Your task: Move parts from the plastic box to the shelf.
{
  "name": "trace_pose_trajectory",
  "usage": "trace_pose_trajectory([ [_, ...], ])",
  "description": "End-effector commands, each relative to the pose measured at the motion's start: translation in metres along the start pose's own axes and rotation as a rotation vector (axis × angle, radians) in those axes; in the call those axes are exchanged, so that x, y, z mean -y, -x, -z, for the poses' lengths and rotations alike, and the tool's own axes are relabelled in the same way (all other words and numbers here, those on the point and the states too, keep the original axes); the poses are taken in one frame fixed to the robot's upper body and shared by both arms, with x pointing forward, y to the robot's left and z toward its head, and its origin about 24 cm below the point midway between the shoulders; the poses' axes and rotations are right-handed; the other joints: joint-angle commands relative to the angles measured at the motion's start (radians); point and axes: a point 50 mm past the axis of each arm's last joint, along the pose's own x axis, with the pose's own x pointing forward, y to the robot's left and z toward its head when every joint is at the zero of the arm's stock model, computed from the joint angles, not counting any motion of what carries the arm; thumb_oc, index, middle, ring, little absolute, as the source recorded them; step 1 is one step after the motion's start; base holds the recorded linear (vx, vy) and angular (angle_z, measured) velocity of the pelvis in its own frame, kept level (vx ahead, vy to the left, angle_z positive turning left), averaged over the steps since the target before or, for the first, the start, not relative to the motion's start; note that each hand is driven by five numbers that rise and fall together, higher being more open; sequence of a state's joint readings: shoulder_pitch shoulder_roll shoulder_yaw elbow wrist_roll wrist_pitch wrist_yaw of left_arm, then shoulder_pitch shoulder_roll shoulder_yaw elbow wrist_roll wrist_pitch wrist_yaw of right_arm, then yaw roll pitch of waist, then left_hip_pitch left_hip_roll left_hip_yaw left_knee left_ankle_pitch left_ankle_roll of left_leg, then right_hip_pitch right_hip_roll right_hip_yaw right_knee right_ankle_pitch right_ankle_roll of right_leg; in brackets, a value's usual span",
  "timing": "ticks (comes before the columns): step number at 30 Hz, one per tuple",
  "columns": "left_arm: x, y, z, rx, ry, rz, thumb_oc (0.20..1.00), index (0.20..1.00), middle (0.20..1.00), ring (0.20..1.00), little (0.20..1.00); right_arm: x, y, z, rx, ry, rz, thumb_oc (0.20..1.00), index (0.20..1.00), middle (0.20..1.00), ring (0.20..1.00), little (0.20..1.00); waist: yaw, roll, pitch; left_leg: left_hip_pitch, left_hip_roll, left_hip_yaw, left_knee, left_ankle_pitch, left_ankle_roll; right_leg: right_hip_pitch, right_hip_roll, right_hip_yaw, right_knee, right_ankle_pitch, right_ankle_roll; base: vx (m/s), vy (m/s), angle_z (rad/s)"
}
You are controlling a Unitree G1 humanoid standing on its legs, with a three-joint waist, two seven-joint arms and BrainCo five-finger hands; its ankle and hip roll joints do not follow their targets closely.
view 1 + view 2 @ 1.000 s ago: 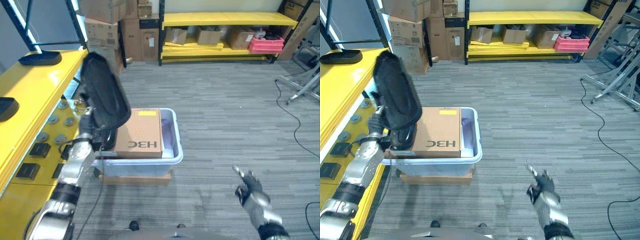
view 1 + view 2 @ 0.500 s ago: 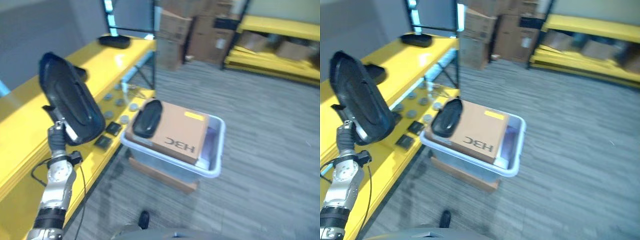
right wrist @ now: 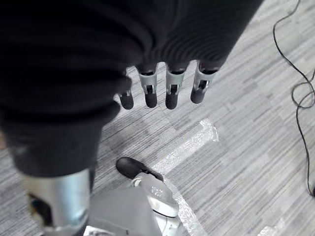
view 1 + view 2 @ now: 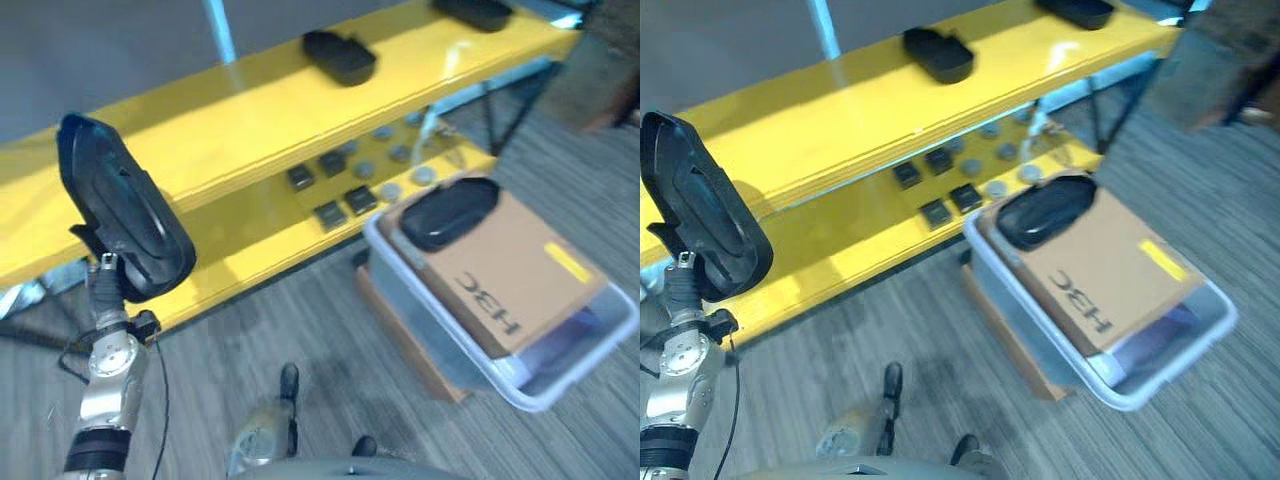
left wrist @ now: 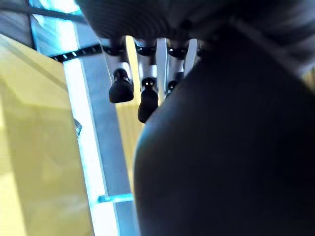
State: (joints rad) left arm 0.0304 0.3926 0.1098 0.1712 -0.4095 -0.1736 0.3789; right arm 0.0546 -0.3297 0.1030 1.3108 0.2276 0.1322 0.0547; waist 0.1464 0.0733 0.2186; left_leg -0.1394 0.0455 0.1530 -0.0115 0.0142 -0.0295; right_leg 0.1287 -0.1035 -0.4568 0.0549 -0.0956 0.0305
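The scene is evenly and brightly lit, with pale glare streaking the top of the yellow shelf (image 4: 250,110) toward its far end. A soft shadow lies on the grey carpet (image 4: 940,340) along the shelf's front edge. Both eye views are smeared by motion blur, worst at the far corners. In the left wrist view a bright light strip (image 5: 81,123) glows behind a dark, unfocused black part (image 5: 226,147).

upper shelf (image 4: 250,110) seemingly open, black part (image 4: 340,55) apart

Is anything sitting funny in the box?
Yes. A cardboard box lies tilted in the plastic box, poking above its rim, with a black part perched loosely on top. The left hand holds another black part.
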Motion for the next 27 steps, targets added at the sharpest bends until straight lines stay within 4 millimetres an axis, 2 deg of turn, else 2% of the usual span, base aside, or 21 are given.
trace_pose_trajectory([
  [1, 0.001, -0.012, -0.054, 0.283, 0.06, 0.019, 0.2, 0.2, 0.2, 0.2, 0.2, -0.003, 0.0, 0.0, -0.008, 0.027, 0.005, 1.0, 1.0, 1.0, 1.0, 1.0, -0.022, -0.003, -0.035, -0.044, -0.019, -0.018, -0.057, 0.174, -0.041, -0.038, 0.04, 0.087, 0.006, 0.041, 0.026, 0.19, 0.107, 0.65],
  [3, -0.001, -0.01, -0.051, 0.276, 0.042, 0.032, 0.2, 0.2, 0.2, 0.2, 0.2, 0.0, 0.0, -0.001, -0.004, 0.03, 0.015, 1.0, 1.0, 1.0, 1.0, 1.0, -0.012, -0.004, -0.036, -0.043, -0.025, 0.009, -0.042, 0.166, -0.039, -0.021, 0.026, 0.073, 0.023, 0.023, 0.025, 0.22, 0.126, 0.55],
  [7, -0.008, -0.009, -0.052, 0.268, 0.03, 0.056, 0.2, 0.2, 0.2, 0.2, 0.2, -0.003, 0.0, -0.005, 0.002, -0.018, 0.003, 1.0, 1.0, 1.0, 1.0, 1.0, 0.027, -0.015, -0.057, -0.038, -0.064, -0.048, 0.001, 0.108, -0.007, 0.003, -0.006, 0.088, 0.056, -0.016, 0.031, 0.21, 0.106, 0.09],
  [9, -0.007, -0.012, -0.056, 0.281, 0.015, 0.093, 0.2, 0.2, 0.2, 0.2, 0.2, -0.006, -0.001, -0.005, 0.012, -0.043, -0.005, 1.0, 1.0, 1.0, 1.0, 1.0, 0.035, -0.021, -0.069, -0.03, -0.078, -0.051, 0.026, 0.078, 0.017, 0.013, -0.025, 0.088, 0.103, -0.047, 0.036, 0.23, 0.109, -0.2],
  [11, -0.003, -0.014, -0.061, 0.292, 0.003, 0.13, 0.2, 0.2, 0.2, 0.2, 0.2, -0.008, -0.001, -0.006, 0.025, -0.092, -0.004, 1.0, 1.0, 1.0, 1.0, 1.0, 0.033, -0.027, -0.077, -0.018, -0.099, -0.058, 0.04, 0.06, 0.042, 0.004, -0.05, 0.098, 0.181, -0.05, 0.052, 0.27, 0.191, 0.06],
  [12, 0.007, -0.019, -0.066, 0.296, -0.001, 0.158, 0.2, 0.2, 0.2, 0.2, 0.2, -0.005, 0.0, -0.01, 0.049, -0.147, 0.004, 1.0, 1.0, 1.0, 1.0, 1.0, 0.006, -0.025, -0.077, 0.009, -0.132, -0.063, 0.05, 0.035, 0.087, -0.077, -0.102, 0.142, 0.412, 0.035, 0.081, 0.28, 0.251, 0.17],
  [14, 0.012, -0.02, -0.068, 0.298, -0.009, 0.169, 0.2, 0.2, 0.2, 0.2, 0.2, -0.003, 0.0, -0.013, 0.063, -0.171, 0.0, 1.0, 1.0, 1.0, 1.0, 1.0, -0.013, -0.019, -0.071, 0.031, -0.146, -0.077, 0.052, 0.021, 0.107, -0.139, -0.114, 0.178, 0.551, 0.079, 0.089, 0.19, 0.17, 0.27],
  [16, 0.017, -0.022, -0.07, 0.298, -0.006, 0.169, 0.2, 0.2, 0.2, 0.2, 0.2, -0.003, 0.001, -0.02, 0.083, -0.168, -0.004, 1.0, 1.0, 1.0, 1.0, 1.0, -0.04, -0.01, -0.06, 0.072, -0.15, -0.101, 0.043, 0.011, 0.118, -0.226, -0.097, 0.231, 0.634, 0.12, 0.088, 0.13, 0.033, 0.46],
  [18, 0.023, -0.024, -0.073, 0.301, 0.002, 0.175, 0.2, 0.2, 0.2, 0.2, 0.2, -0.002, 0.001, -0.027, 0.113, -0.183, -0.01, 1.0, 1.0, 1.0, 1.0, 1.0, -0.066, -0.001, -0.048, 0.113, -0.146, -0.141, 0.023, 0.009, 0.115, -0.28, -0.07, 0.26, 0.583, 0.151, 0.08, 0.21, -0.184, 0.24],
  [20, 0.03, -0.025, -0.08, 0.312, 0.0, 0.189, 0.2, 0.2, 0.2, 0.2, 0.2, 0.0, 0.002, -0.034, 0.15, -0.2, -0.015, 1.0, 1.0, 1.0, 1.0, 1.0, -0.093, -0.021, -0.033, 0.15, -0.144, -0.202, 0.01, -0.011, 0.099, -0.289, -0.068, 0.312, 0.304, 0.179, 0.081, 0.27, -0.402, 0.44],
  [22, 0.032, -0.025, -0.083, 0.321, -0.001, 0.196, 0.2, 0.2, 0.2, 0.2, 0.2, 0.0, 0.003, -0.036, 0.159, -0.215, -0.018, 1.0, 1.0, 1.0, 1.0, 1.0, -0.109, -0.039, -0.026, 0.168, -0.145, -0.233, 0.015, -0.039, 0.093, -0.282, -0.07, 0.358, 0.118, 0.219, 0.097, 0.27, -0.386, 0.34],
  [23, 0.035, -0.024, -0.087, 0.327, 0.005, 0.214, 0.2, 0.2, 0.2, 0.2, 0.2, -0.001, 0.002, -0.036, 0.165, -0.234, -0.02, 1.0, 1.0, 1.0, 1.0, 1.0, -0.128, -0.053, -0.021, 0.187, -0.137, -0.268, 0.022, -0.072, 0.089, -0.291, -0.073, 0.433, -0.039, 0.27, 0.122, 0.41, -0.516, 0.38],
  [24, 0.035, -0.022, -0.088, 0.333, 0.015, 0.223, 0.2, 0.2, 0.2, 0.2, 0.2, -0.003, 0.002, -0.035, 0.167, -0.232, -0.023, 1.0, 1.0, 1.0, 1.0, 1.0, -0.14, -0.054, -0.013, 0.206, -0.12, -0.28, 0.03, -0.094, 0.088, -0.298, -0.072, 0.463, -0.086, 0.288, 0.133, 0.4, -0.492, 0.58],
  [26, 0.031, -0.021, -0.09, 0.347, 0.026, 0.217, 0.2, 0.2, 0.2, 0.2, 0.2, -0.003, 0.003, -0.034, 0.171, -0.21, -0.024, 1.0, 1.0, 1.0, 1.0, 1.0, -0.149, -0.074, -0.012, 0.22, -0.091, -0.273, 0.033, -0.1, 0.073, -0.286, -0.085, 0.474, -0.097, 0.301, 0.15, 0.26, -0.394, 0.71],
  [27, 0.03, -0.02, -0.089, 0.346, 0.039, 0.204, 0.2, 0.2, 0.2, 0.2, 0.2, -0.003, 0.003, -0.032, 0.166, -0.175, -0.023, 1.0, 1.0, 1.0, 1.0, 1.0, -0.154, -0.08, -0.015, 0.224, -0.063, -0.271, 0.045, -0.11, 0.062, -0.269, -0.079, 0.483, -0.079, 0.297, 0.153, 0.23, -0.421, 0.68],
])
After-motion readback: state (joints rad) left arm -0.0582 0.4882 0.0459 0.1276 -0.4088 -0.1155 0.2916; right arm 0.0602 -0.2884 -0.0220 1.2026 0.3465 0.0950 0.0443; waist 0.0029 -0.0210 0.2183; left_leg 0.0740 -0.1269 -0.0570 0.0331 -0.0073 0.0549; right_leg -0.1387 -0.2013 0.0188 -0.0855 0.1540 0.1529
